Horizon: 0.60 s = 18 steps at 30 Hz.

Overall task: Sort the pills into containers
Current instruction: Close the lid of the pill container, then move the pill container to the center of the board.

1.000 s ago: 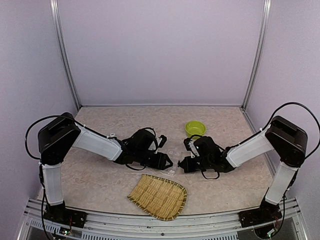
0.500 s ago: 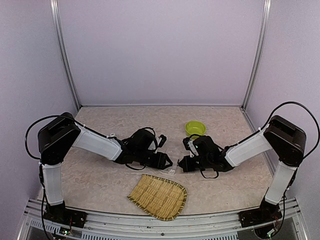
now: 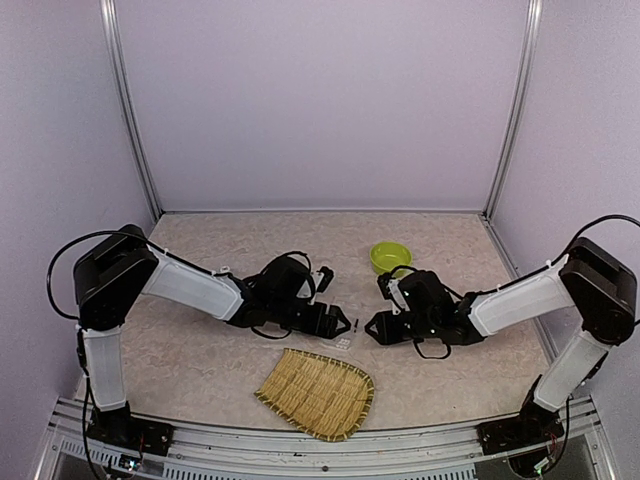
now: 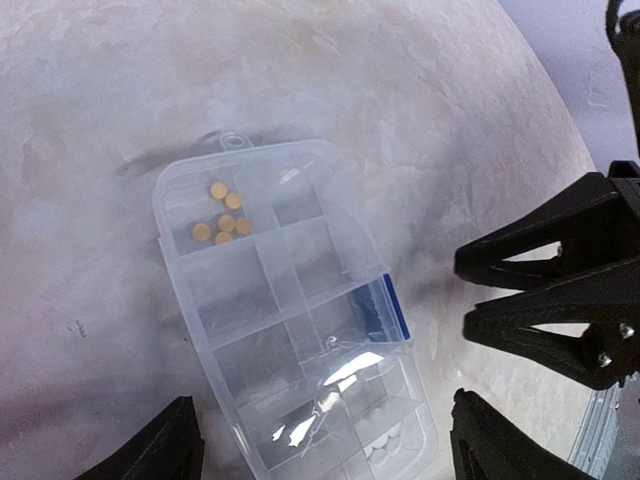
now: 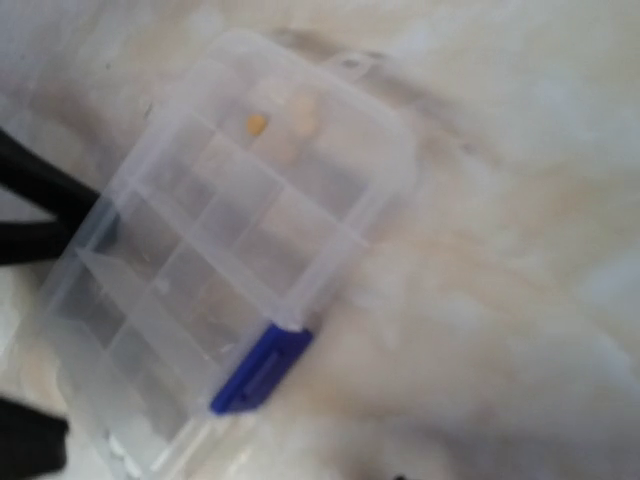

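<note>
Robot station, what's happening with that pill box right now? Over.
Left gripper open, right gripper barely ajar, both empty. Clear plastic compartment box flat between them, small orange tablets in one corner cell. Nothing blocking.

Top camera high, rear; both wrist cameras close above containers (image 4: 290, 310).

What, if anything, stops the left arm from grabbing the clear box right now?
Probably nothing: yes, it looks reachable. The left gripper is open with a finger on either side of the box; the right gripper sits off to one side.
</note>
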Each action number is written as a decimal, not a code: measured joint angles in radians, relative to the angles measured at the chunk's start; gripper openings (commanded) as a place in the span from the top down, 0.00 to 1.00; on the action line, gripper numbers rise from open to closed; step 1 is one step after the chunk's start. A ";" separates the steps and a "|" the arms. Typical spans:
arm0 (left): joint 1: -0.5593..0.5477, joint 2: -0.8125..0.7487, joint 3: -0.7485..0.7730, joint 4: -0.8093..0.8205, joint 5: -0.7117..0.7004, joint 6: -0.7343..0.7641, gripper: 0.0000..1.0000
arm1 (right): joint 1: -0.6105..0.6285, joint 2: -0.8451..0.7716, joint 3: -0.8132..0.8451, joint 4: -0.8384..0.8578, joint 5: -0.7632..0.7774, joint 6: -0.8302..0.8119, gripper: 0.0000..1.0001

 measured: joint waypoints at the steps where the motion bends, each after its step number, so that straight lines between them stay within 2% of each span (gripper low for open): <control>1: 0.000 -0.003 0.000 -0.005 -0.006 0.002 0.03 | 0.000 -0.021 -0.009 -0.009 0.012 -0.003 0.62; 6: -0.008 -0.017 0.015 -0.061 -0.071 0.014 0.01 | 0.000 -0.079 -0.046 -0.035 0.053 -0.007 0.45; 9: -0.024 -0.017 0.042 -0.124 -0.130 0.021 0.01 | 0.000 -0.101 -0.068 -0.053 0.069 -0.007 0.38; 18: -0.105 -0.005 0.153 -0.277 -0.264 0.059 0.01 | 0.000 -0.141 -0.076 -0.086 0.122 -0.008 0.33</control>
